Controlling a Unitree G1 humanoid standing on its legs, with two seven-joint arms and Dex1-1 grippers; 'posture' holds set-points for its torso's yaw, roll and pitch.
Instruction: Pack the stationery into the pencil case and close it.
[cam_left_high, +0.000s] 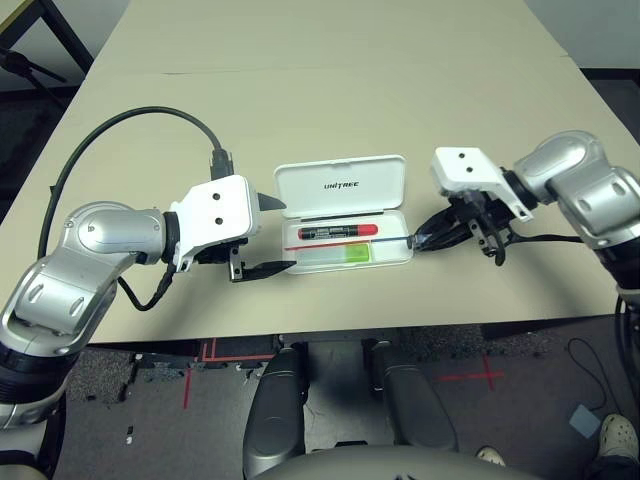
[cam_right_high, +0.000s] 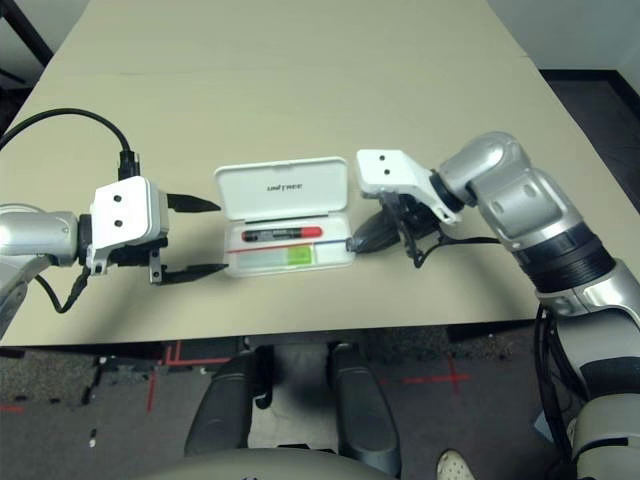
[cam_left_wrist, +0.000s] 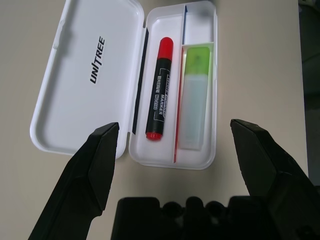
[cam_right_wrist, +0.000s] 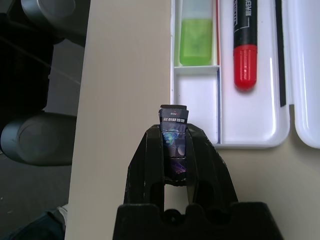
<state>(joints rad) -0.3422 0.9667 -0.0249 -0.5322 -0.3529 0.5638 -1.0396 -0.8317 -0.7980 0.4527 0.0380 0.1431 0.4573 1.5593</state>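
Observation:
The white pencil case (cam_left_high: 392, 262) lies open near the table's front edge, its lid (cam_left_high: 340, 183) marked "UNITREE" folded back flat. Inside, the red marker (cam_left_wrist: 159, 95) with its black label lies along the hinge side. The whitish highlighter (cam_left_wrist: 193, 100) with the lime-green cap rests in the front compartment. My right gripper (cam_left_high: 414, 241) is at the case's right end, shut on the tiny dark silvery block (cam_right_wrist: 173, 120), just outside the rim by a small empty compartment (cam_right_wrist: 196, 107). My left gripper (cam_left_high: 288, 236) is open at the case's left end, its fingers hovering just off it.
The table's front edge (cam_left_high: 330, 325) runs on the near side of both grippers, with floor and red tape marks below. A black cable (cam_left_high: 150, 115) loops over the table from my left wrist. Bare tabletop (cam_left_high: 330, 80) stretches beyond the case.

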